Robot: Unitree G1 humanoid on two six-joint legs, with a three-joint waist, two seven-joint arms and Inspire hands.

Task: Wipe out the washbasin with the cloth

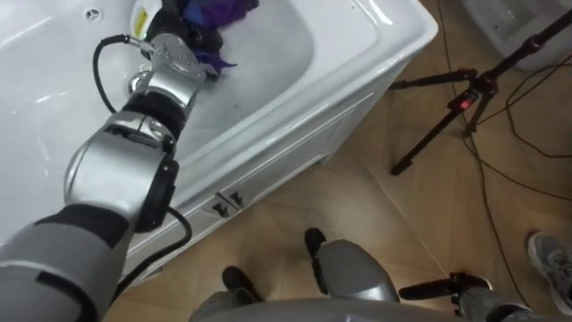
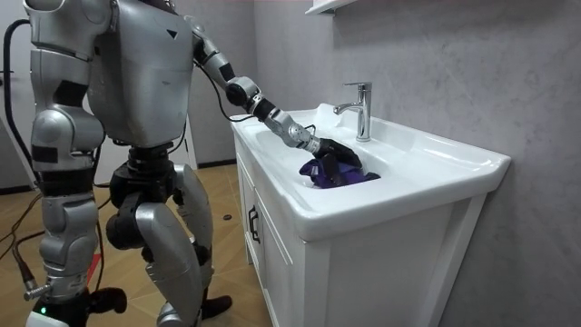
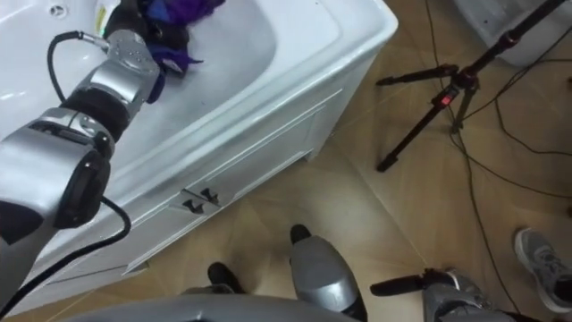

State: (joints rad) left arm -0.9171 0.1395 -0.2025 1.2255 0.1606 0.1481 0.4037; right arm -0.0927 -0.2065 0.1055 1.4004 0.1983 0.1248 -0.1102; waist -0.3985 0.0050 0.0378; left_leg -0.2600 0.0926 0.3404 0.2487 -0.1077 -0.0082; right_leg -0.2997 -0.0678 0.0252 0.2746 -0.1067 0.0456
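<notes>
A crumpled purple cloth (image 1: 221, 11) (image 2: 332, 175) (image 3: 185, 8) lies in the white basin (image 1: 295, 45) (image 2: 413, 150) of a washstand. My left arm reaches over the basin's front rim. My dark left hand (image 1: 195, 38) (image 2: 339, 151) (image 3: 159, 38) rests on the cloth with its fingers curled into the folds. In the room view my right hand (image 2: 65, 283) hangs low at my side. I stand at the front of the washstand, leaning toward it a little.
A chrome tap (image 2: 360, 107) rises at the basin's back rim. Below is a white cabinet (image 1: 268, 170) with two small dark handles (image 1: 228, 201). A black tripod (image 1: 460, 103) with cables stands on the wooden floor to my right. A person's shoe (image 1: 550, 259) shows at the far right.
</notes>
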